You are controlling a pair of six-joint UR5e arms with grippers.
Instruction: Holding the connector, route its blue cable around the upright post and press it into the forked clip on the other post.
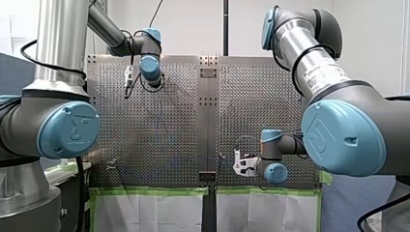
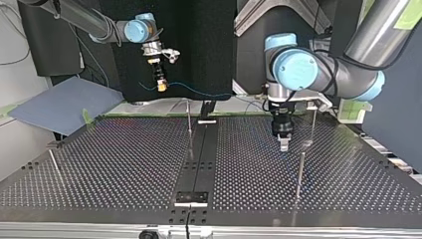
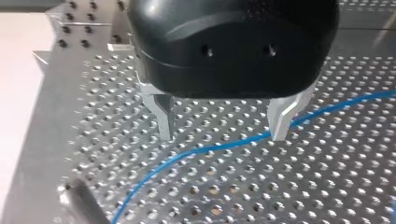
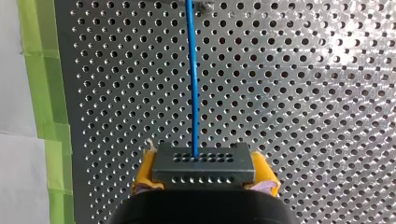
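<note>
1. Clamping the connector (image 4: 204, 164) between yellow pads (image 4: 143, 171), my right gripper (image 4: 204, 173) has the cable (image 4: 192, 84) running straight ahead of it.
2. My left gripper (image 3: 224, 125) stands wide; the cable crosses below it, just beside one fingertip (image 3: 280, 125).
</note>
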